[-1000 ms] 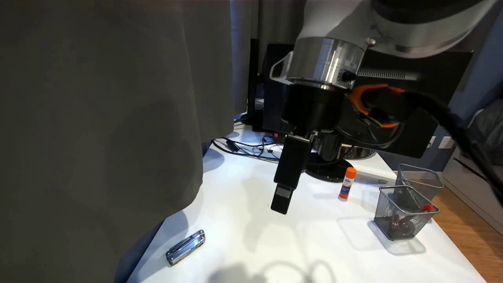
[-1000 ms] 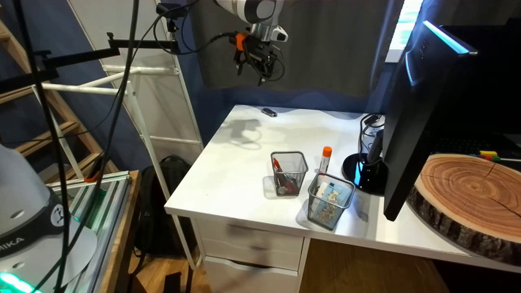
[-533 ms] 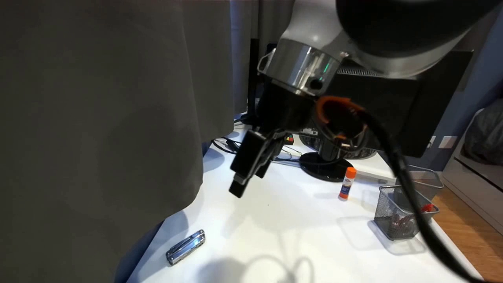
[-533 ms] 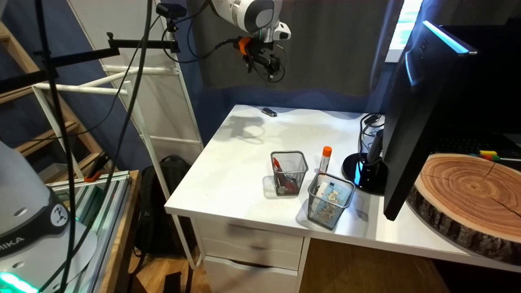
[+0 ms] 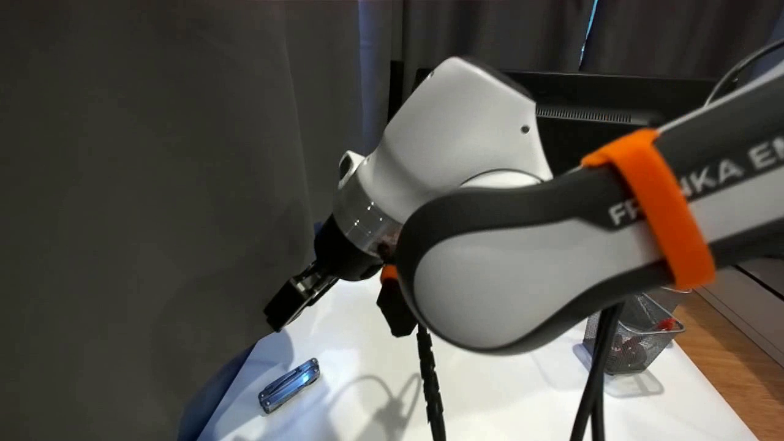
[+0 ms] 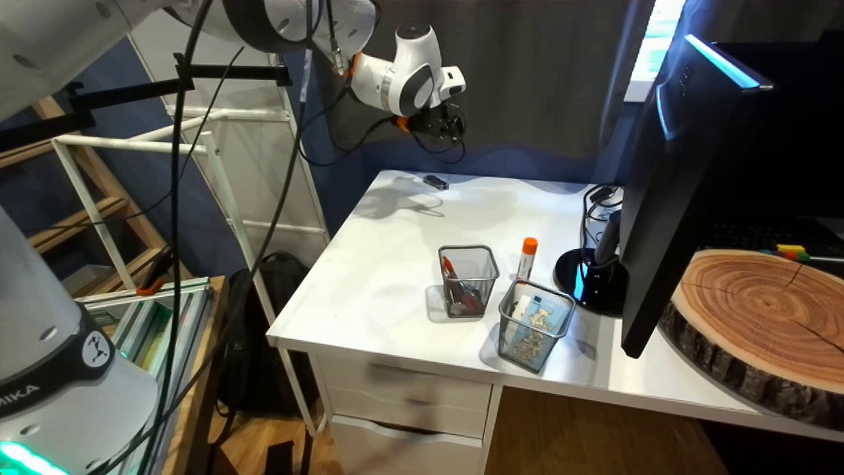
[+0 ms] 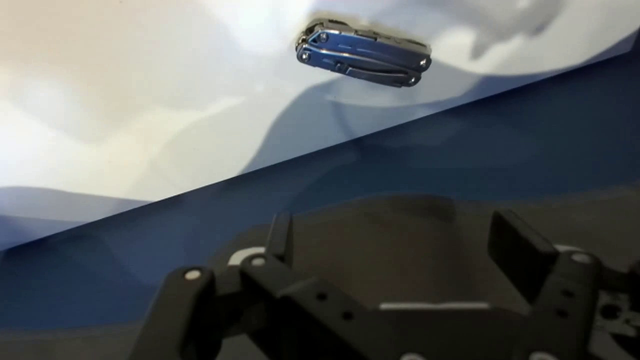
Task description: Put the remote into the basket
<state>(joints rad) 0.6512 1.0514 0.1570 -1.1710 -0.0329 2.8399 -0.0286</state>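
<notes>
Tool point(image 7: 392, 237), spread, gripping nothing, is swinging nearer multitool point(image 7: 362, 54), apparently task's remote; I'm judging approach underway, though it's seemingly pointing beyond table point(image 7: 125, 100).

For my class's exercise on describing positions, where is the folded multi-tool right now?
In the wrist view, the folded multi-tool lies near the top, just right of centre, on the white desk, close to its edge along the blue wall.

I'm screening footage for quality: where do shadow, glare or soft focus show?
Wrist view: multi-tool fairly sharp with blue sheen; pincer dark, slightly soft; broad shadows across the desk. Both exterior views: shadows on the desk too. In an exterior view: window near-white, blue reflection on the monitor base.
</notes>
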